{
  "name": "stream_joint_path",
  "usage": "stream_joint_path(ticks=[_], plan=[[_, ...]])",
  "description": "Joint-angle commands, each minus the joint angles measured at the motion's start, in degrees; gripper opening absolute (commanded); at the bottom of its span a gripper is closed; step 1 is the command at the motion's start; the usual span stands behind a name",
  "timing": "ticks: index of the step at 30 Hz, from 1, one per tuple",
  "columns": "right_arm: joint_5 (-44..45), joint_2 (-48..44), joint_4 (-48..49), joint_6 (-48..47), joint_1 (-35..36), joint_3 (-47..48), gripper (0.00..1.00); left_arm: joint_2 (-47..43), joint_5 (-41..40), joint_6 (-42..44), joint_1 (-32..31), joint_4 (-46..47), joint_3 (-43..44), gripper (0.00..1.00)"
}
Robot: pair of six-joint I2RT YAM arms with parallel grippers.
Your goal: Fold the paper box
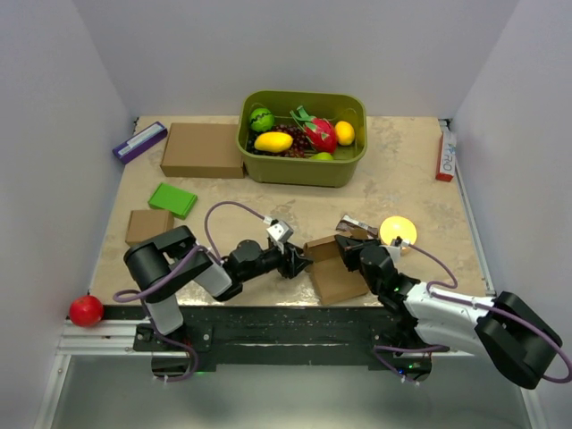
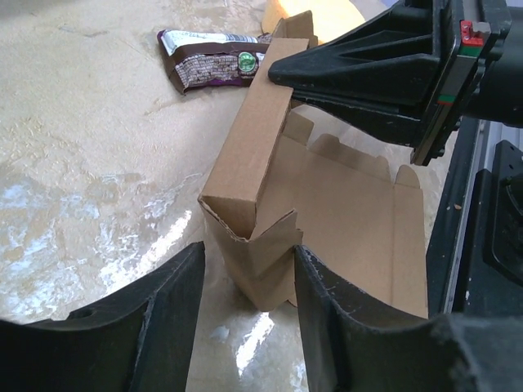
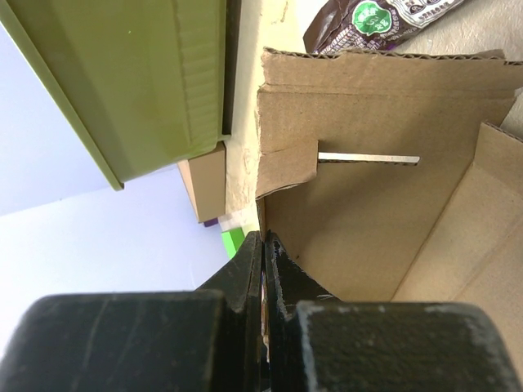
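1. Left gripper (image 2: 248, 260): its two fingers stand on either side of the near end of the paper box (image 2: 343, 220), right at the cardboard. We cannot tell whether they press it.
2. Right gripper (image 3: 262, 245) is closed tight on the top edge of the box's raised side wall and holds it upright.
3. We find the paper box at the near middle of the bench (image 2: 98, 139), between the two arms. One long wall stands up with its end flap bent round. The rest of the blank is partly raised, with its tabs angled up.
4. We judge the step in hand to be forming the near corner, so the fold is roughly early to midway.
5. The next move, in our view, calls for a firm pinch on that end flap, turning it inward while the other side steadies the wall. After that, the other panels need raising fully.
6. We count:
   - one paper box and two grippers
   - one green bin (image 1: 302, 172) holding toy fruit (image 1: 273, 141)
   - one larger brown carton (image 1: 203, 149)
   - one small brown carton (image 1: 148, 226)
   - one green block (image 1: 172, 199)
   - one purple box (image 1: 139, 141)
   - one red ball (image 1: 86, 310)
   - one snack wrapper (image 2: 208, 64)
   - one yellow disc (image 1: 398, 231)
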Motion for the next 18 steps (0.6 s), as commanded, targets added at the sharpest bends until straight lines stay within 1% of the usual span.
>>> stream_joint_path(ticks=[1,5,7,12,14,18], plan=[[0.4,2.0,-3.9,-1.4,0.4,-0.6,0.00,1.0,0.2,-0.6,0.2,3.8,2.0,0.49],[0.1,2.8,-3.3,-1.6,0.4,-0.5,0.00,0.9,-3.3,-1.0,-0.5,1.6,2.9,0.46],[-0.1,3.1,-3.0,-1.5,0.4,-0.5,0.00,0.6,-5.1,-0.6,-1.3,-1.6,4.3,0.44],[-0.2,3.2,-2.6,-1.7,0.4,-0.5,0.00,0.1,-15.0,0.9,-5.9,-12.6,9.1,0.41],[-0.3,3.0,-2.7,-1.6,0.4,-0.5,0.00,0.1,-18.1,0.3,-7.0,-15.1,10.0,0.39],[-0.2,2.6,-2.7,-1.6,0.4,-0.8,0.00,0.4,-21.3,-1.1,-8.2,-19.9,11.6,0.33]])
